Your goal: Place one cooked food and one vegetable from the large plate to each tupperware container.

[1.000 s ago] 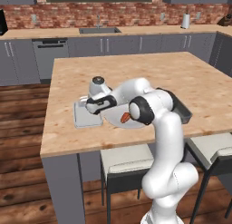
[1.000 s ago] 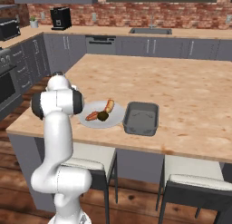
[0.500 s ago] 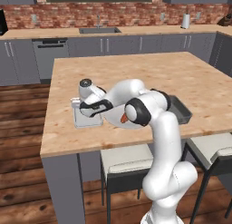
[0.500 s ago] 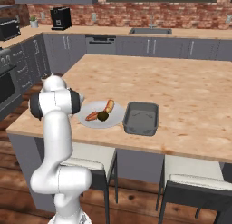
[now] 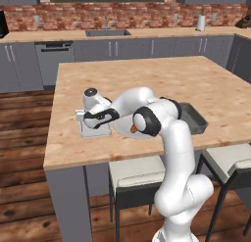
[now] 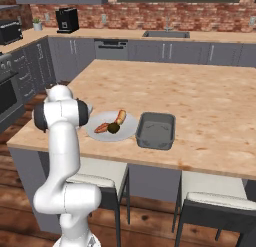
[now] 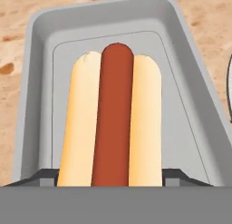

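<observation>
The gripper (image 7: 111,175) is clamped on a hot dog (image 7: 111,114) just over the light tray (image 7: 41,46) — release it tilted and one end could ride up the wall. Remaining food waits on the plate (image 6: 129,132), beside the dark tray (image 6: 156,131).

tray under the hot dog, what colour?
Light grey tray, with the hot dog over it; clearest in the hand view.
</observation>
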